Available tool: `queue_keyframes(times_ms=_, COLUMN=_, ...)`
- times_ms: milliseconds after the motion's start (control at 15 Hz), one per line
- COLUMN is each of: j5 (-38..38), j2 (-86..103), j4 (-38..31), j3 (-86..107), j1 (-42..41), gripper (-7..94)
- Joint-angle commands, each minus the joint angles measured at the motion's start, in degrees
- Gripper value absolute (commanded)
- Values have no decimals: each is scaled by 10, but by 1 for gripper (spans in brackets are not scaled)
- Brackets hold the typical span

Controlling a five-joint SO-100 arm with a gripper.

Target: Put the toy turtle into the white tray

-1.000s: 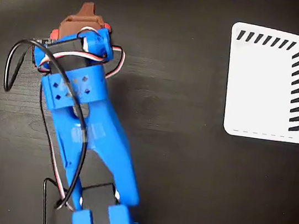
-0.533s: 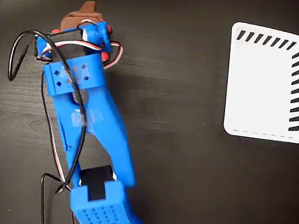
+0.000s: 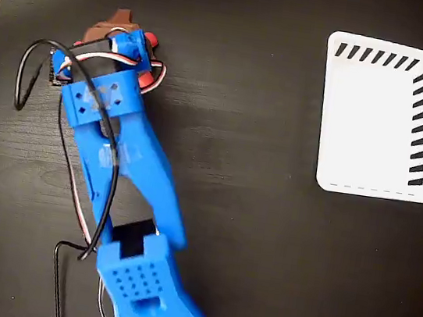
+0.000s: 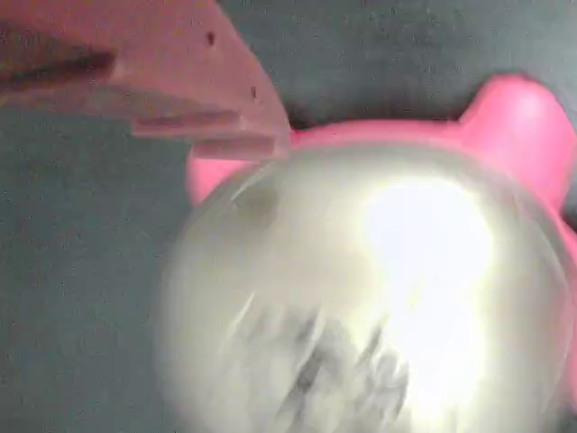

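Black table (image 3: 248,235), one toy turtle (image 4: 379,298), one white tray (image 3: 374,126)

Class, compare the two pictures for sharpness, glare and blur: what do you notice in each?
Fixed view: sharp and evenly lit, white tray crisp on the dark table. Wrist view: toy turtle fills the frame, out of focus, with strong glare on its shell.

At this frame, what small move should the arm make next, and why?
Probably ease the tool down a little further and close on the toy turtle. The wrist view shows its shell filling the frame just under one finger, while the white tray sits empty far right in the fixed view.
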Motion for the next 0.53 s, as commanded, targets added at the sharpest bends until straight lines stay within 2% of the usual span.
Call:
queue_keyframes(times_ms=0, j5=11, j2=19, j4=5, j3=-45, j1=-11, gripper=58)
queue_keyframes(times_ms=467, j5=11, j2=-9, j4=4, j3=-69, j1=-17, gripper=57)
